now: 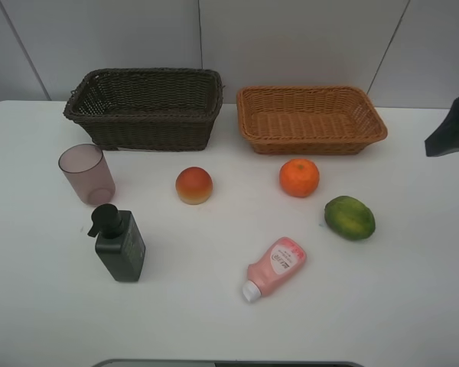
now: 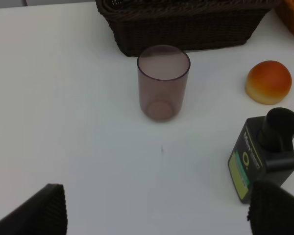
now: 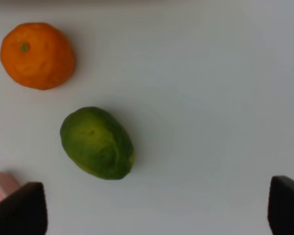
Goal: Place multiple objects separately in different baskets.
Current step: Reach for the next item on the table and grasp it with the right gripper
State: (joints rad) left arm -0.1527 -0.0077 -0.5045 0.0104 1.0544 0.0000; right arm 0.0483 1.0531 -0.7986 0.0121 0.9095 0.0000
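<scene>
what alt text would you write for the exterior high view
A white table holds two wicker baskets at the back, dark brown basket left, light orange basket right. In front sit a pinkish cup, black pump bottle, peach-like fruit, orange, green fruit and pink tube, none in a basket.

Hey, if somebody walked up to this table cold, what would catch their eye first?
Probably the two wicker baskets side by side at the back of the white table: a dark brown basket on the left, a light orange-tan basket on the right. Next, the bright orange in front of the tan one, with a green fruit nearer the camera and to its right.
</scene>
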